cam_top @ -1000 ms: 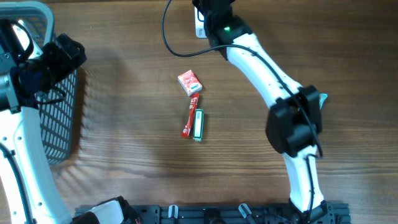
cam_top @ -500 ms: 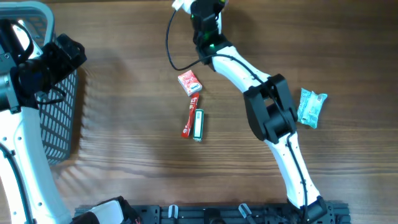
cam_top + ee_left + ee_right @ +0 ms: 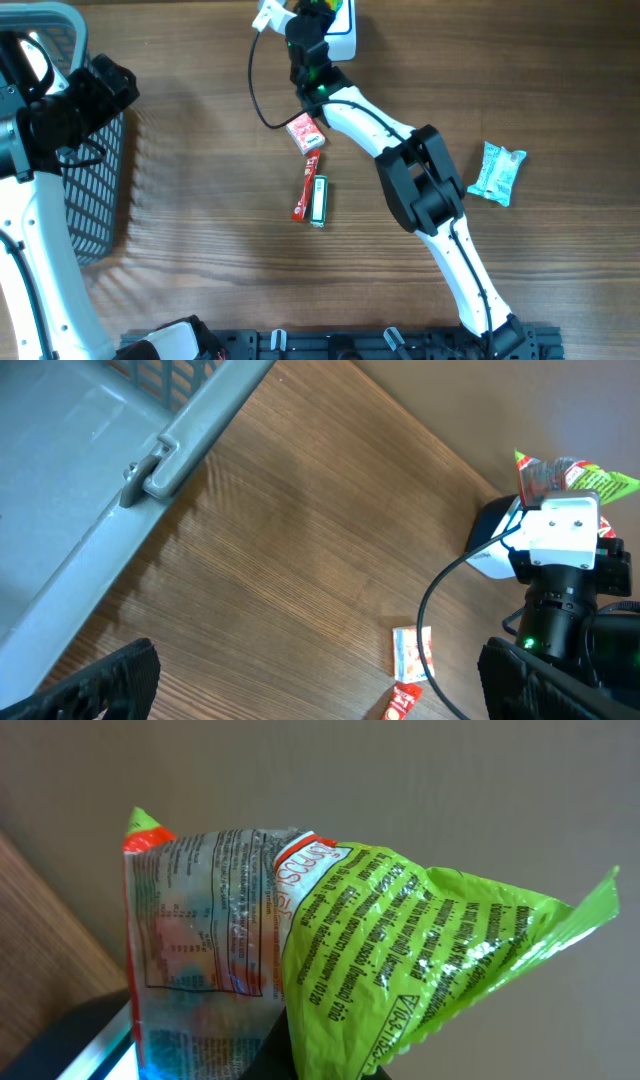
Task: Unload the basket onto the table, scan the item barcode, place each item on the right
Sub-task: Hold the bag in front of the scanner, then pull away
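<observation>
A green and clear snack packet point(image 3: 400, 920) with printed text fills the right wrist view, and my right gripper point(image 3: 310, 1050) is shut on its lower edge. In the left wrist view the same packet point(image 3: 570, 472) sticks up above the right wrist, just past the white scanner point(image 3: 492, 552). From overhead, the right gripper point(image 3: 305, 20) sits at the table's far edge beside the scanner point(image 3: 343, 38). A dark scanner edge with a bluish glow point(image 3: 80, 1040) shows below the packet. My left gripper point(image 3: 330, 690) hangs open and empty near the basket.
A grey mesh basket point(image 3: 95, 190) stands at the left edge. Mid-table lie a red and white packet point(image 3: 305, 132), a red stick pack point(image 3: 304, 192) and a green gum pack point(image 3: 319, 200). A teal packet point(image 3: 497, 172) lies at the right. A black cable point(image 3: 262, 95) loops near the scanner.
The right arm has folded and swung left, carrying the packet leftward along the far edge to the scanner's left side. The left arm has not moved.
</observation>
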You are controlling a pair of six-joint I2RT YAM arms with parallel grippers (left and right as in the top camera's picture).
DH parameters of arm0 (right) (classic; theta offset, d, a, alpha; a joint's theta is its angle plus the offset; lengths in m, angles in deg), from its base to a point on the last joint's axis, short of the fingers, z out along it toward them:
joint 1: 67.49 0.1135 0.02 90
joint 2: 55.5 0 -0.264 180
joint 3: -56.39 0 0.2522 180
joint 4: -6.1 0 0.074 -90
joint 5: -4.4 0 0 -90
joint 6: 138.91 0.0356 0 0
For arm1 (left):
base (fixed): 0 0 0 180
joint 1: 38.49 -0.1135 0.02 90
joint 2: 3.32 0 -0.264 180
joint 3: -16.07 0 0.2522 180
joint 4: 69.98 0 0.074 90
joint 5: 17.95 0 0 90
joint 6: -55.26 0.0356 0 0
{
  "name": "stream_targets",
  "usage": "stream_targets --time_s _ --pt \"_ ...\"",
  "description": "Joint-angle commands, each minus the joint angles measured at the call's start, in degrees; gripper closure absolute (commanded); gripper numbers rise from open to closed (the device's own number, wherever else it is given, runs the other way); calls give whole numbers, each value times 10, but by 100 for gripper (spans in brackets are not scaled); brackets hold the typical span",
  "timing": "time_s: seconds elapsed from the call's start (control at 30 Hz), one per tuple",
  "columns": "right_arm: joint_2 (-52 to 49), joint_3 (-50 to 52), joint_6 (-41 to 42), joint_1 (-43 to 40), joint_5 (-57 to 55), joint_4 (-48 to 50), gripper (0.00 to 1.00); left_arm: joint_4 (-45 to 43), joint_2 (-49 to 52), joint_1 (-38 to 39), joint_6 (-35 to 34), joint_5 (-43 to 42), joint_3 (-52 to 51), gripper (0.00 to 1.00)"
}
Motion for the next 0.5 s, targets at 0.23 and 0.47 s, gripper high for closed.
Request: stream_targets --time_s 0.23,0.47 --pt "-10 -16 -38 -5 -22 24 96 -1 0 2 11 -7 5 0" --pt "70 -16 -3 -3 -96 32 96 -1 0 2 11 -7 5 0"
